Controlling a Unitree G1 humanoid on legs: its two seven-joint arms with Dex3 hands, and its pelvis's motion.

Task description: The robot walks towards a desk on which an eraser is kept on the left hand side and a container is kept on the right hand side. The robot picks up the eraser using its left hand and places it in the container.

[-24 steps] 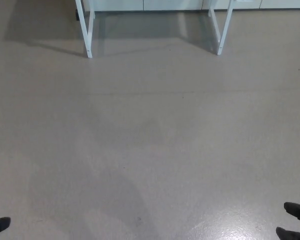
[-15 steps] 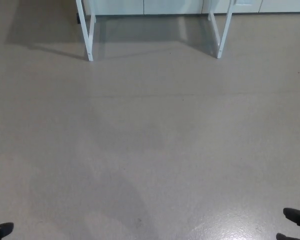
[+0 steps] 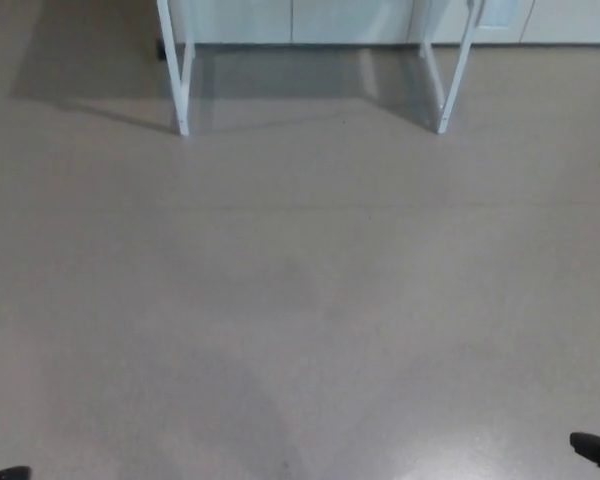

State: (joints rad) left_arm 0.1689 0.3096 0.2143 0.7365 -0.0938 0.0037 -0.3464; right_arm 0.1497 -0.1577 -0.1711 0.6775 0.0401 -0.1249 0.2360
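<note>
Floor (image 3: pixel 300 300): grey-beige, smooth, filling nearly the whole head view, with a faint darker shadow spreading from the lower middle toward the centre. Along the far edge of the floor, pale cabinet fronts (image 3: pixel 340 20) forming a band across the top. White desk legs in front of them: left leg (image 3: pixel 182 85) upright near the top left, right leg (image 3: pixel 452 80) slanting slightly near the top right, each with a second bar behind it and a soft shadow on the floor between them. Tabletop itself cut off above the frame, so eraser and container both out of sight; their position cannot be told. At the bottom right corner of the floor, a small black tip of the right robot hand (image 3: pixel 598 452); at the bottom left corner, an even smaller black sliver of the left robot hand (image 3: pixel 6 473). Too little of either showing to tell whether spread, pressed together or pinching anything.
</note>
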